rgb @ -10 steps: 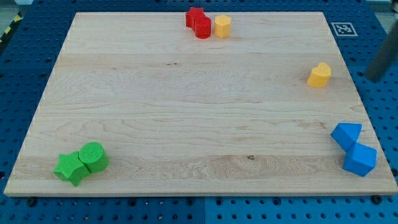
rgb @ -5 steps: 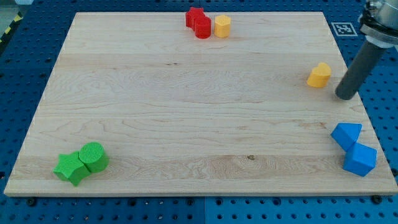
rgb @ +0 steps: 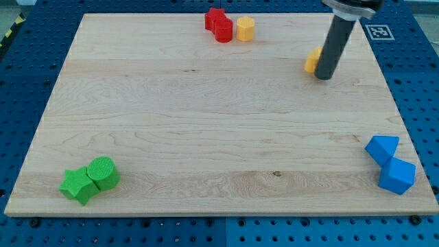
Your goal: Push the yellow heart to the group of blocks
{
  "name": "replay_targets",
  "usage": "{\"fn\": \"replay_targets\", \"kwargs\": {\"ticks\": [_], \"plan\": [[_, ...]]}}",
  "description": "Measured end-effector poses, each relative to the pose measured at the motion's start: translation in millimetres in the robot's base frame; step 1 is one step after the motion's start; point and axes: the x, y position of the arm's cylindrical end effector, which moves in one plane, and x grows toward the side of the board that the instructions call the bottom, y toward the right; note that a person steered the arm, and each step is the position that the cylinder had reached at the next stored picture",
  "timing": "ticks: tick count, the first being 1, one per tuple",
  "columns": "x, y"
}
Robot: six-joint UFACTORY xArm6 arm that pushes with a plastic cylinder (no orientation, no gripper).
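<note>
The yellow heart (rgb: 313, 60) lies on the wooden board in the upper right, mostly hidden behind my dark rod. My tip (rgb: 324, 75) rests against the heart's right side. A group of blocks sits at the view's top centre: two red blocks (rgb: 219, 25) touching each other, with a yellow cylinder (rgb: 245, 29) just to their right. The heart is well to the right of and below that group.
A green star (rgb: 77, 184) and a green cylinder (rgb: 103, 171) touch at the bottom left. Two blue blocks (rgb: 389, 165) sit at the right edge near the bottom. A marker tag (rgb: 378, 31) lies off the board's top right corner.
My rod came in from the right edge to the heart's right side. The yellow heart has slid left and slightly up, toward the top-centre group.
</note>
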Motion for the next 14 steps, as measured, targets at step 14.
{"fn": "replay_targets", "kwargs": {"ticks": [14], "plan": [[-84.3,5.1]]}}
